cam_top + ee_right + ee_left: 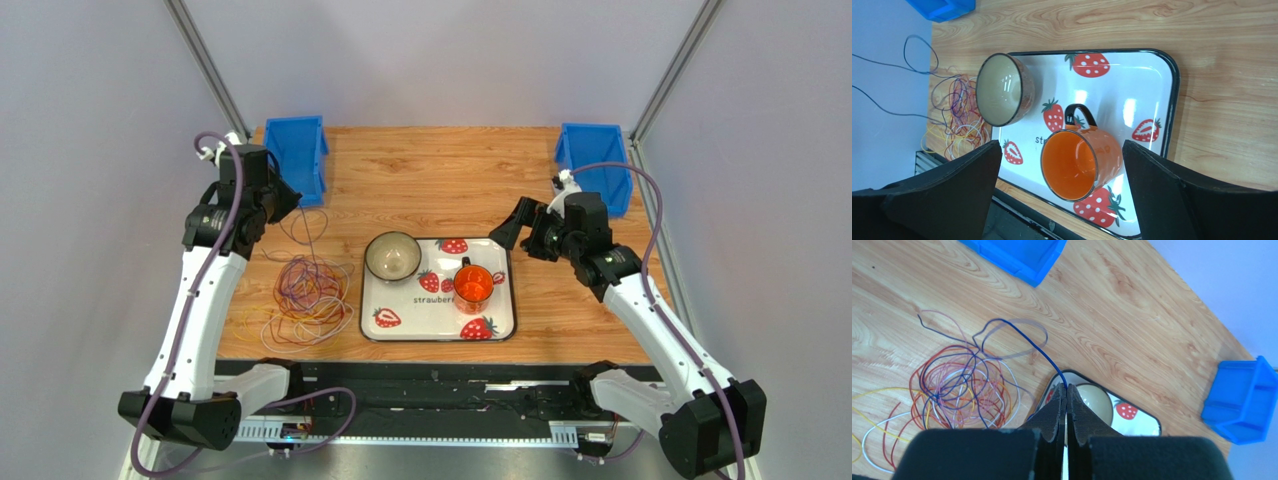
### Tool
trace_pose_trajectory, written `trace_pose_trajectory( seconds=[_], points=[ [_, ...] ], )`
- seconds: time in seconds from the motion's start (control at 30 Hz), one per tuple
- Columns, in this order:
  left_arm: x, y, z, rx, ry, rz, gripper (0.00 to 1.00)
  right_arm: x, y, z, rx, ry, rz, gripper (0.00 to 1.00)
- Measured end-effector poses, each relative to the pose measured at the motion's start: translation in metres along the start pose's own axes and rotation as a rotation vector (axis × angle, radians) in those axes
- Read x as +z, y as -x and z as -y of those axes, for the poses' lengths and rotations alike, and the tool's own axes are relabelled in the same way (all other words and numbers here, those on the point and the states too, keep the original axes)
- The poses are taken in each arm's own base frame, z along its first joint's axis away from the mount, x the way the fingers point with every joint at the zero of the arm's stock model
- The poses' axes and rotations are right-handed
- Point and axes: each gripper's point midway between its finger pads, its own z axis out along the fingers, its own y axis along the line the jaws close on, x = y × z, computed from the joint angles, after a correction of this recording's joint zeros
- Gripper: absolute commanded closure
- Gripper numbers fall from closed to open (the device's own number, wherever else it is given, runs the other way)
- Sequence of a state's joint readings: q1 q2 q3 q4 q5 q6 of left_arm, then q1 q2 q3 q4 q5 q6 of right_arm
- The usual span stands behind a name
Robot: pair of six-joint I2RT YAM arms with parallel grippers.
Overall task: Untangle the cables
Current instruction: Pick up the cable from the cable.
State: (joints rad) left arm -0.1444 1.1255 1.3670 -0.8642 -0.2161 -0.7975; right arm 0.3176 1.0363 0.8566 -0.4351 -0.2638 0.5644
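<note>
From above, the cables [308,290] lie tangled near the worktop's [420,180] left edge, beside the strawberry tray [432,325]. Left wrist: my left tool [1066,389] is clenched on a blue cable [1022,332]. Right wrist: my right tool [1061,146] stands released, facing the orange mug [1077,167].

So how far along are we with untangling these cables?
Early. Done: no cable lies apart from the tangle yet. In hand: the left gripper is shut on one dark blue cable, which runs from its tips into the tangle. Left: the yellow, red, purple and white loops, heaped on the table beside the tray. The right gripper is open above the tray, holding nothing.
</note>
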Motion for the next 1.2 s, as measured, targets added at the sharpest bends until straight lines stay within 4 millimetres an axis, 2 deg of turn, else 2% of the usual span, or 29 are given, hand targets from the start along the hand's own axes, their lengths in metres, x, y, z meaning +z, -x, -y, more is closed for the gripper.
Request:
trace_pose_trajectory(
  seconds=[0.17, 0.5, 0.67, 0.73, 0.87, 0.97, 1.07, 1.2],
  points=[
    [-0.034, 0.013, 0.013, -0.011, -0.071, 0.011, 1.0, -0.009, 0.003, -0.026, -0.042, 0.065, 0.013, 0.04],
    [-0.113, 0.052, 0.074, -0.011, -0.395, 0.072, 1.0, -0.028, -0.007, -0.081, -0.135, 0.254, -0.011, 0.04],
    [-0.155, 0.07, 0.103, -0.011, -0.568, 0.116, 1.0, -0.046, -0.015, -0.121, -0.219, 0.432, -0.029, 0.05],
    [-0.164, 0.073, 0.106, -0.012, -0.602, 0.134, 1.0, -0.056, -0.018, -0.141, -0.268, 0.522, -0.03, 0.06],
    [-0.154, 0.059, 0.093, -0.015, -0.575, 0.128, 1.0, -0.075, -0.021, -0.175, -0.369, 0.673, -0.015, 0.09],
    [-0.132, 0.033, 0.081, -0.011, -0.554, 0.068, 1.0, -0.08, -0.024, -0.201, -0.446, 0.763, -0.008, 0.14],
    [-0.1, 0.003, 0.067, -0.004, -0.499, -0.025, 1.0, -0.068, -0.034, -0.227, -0.514, 0.815, -0.029, 0.16],
    [-0.066, -0.023, 0.054, 0.008, -0.422, -0.116, 1.0, -0.032, -0.059, -0.247, -0.58, 0.827, -0.08, 0.19]
  ],
)
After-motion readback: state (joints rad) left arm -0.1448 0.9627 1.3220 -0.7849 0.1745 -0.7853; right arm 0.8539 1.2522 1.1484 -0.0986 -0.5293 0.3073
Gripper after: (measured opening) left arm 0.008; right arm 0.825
